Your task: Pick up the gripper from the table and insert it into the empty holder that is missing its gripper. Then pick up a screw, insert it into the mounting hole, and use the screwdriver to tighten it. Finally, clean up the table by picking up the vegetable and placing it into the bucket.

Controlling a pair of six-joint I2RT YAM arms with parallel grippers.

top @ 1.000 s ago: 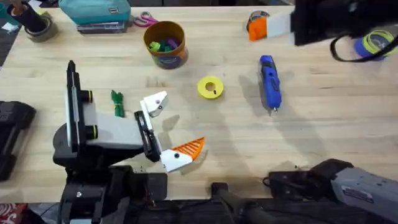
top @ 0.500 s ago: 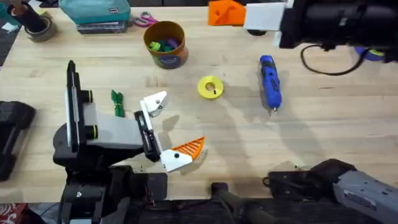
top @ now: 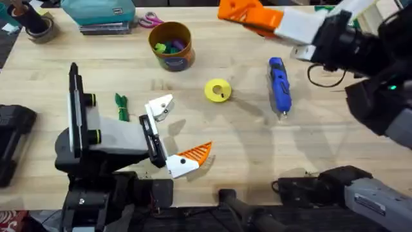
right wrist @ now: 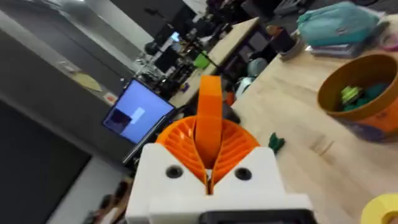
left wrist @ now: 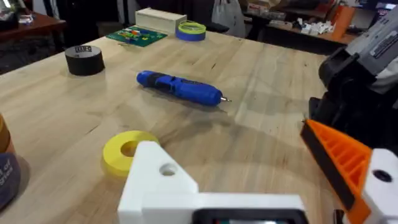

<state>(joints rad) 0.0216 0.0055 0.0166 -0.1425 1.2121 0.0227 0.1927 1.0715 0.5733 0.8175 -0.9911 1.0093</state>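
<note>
My right gripper (top: 243, 13) hangs high over the table's far side, shut on the orange gripper wedge (right wrist: 210, 102), which stands upright between its ribbed pads. My left gripper (top: 182, 131) rests open near the front left. Its far white finger is the bare holder (top: 159, 106), seen close in the left wrist view (left wrist: 158, 180); the near finger (top: 187, 158) carries an orange wedge. The blue screwdriver (top: 279, 84) lies right of centre. The green vegetable (top: 121, 106) lies left of the holder. The orange-yellow bucket (top: 171, 45) stands at the back with coloured pieces inside. The small dark screw is at the yellow disc.
A yellow disc (top: 217, 90) lies between the holder and the screwdriver. A teal case (top: 96, 11), scissors (top: 149, 20) and a tape roll (top: 38, 26) line the far edge. A black tape roll (left wrist: 84, 59) and a green board (left wrist: 135, 35) sit beyond the screwdriver.
My right arm has swung left and risen toward the camera with the orange wedge still held. The left arm and the things on the table have not moved.
</note>
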